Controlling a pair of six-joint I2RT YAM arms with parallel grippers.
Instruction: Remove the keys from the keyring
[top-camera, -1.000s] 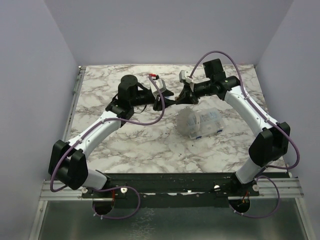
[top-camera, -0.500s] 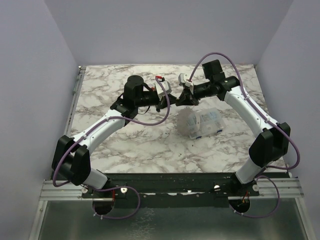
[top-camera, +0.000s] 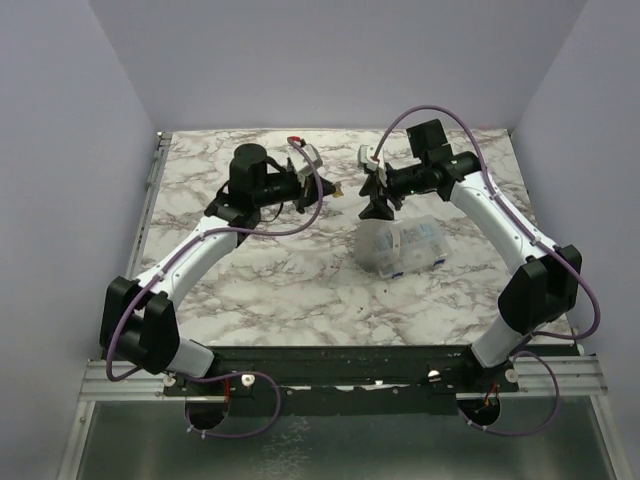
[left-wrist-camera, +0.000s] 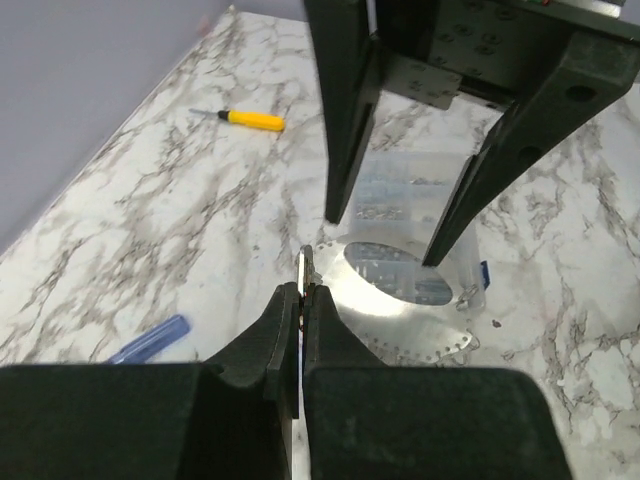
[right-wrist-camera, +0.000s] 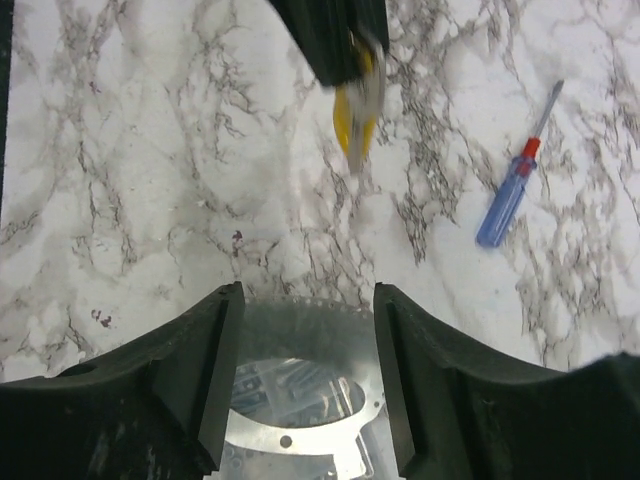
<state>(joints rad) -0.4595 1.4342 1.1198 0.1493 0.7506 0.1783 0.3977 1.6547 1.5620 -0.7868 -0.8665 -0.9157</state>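
Left gripper (left-wrist-camera: 303, 291) shut on tiny yellow-tan key (left-wrist-camera: 306, 262), at 9 o'clock of right gripper (right-wrist-camera: 300, 300). Right jaws spread, gripping nothing. Large grey plate with oval opening beneath them, over clear plastic box (top-camera: 405, 248).

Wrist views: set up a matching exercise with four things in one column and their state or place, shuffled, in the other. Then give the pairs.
Things:
1. left tool
2. right tool
3. large grey plate
4. blue-and-red screwdriver

State or place:
A. lying on the bare marble table
B. jaws open
C. shut on a small yellow key
D. at the clear box

Pairs: 1-C; 2-B; 3-D; 4-A.
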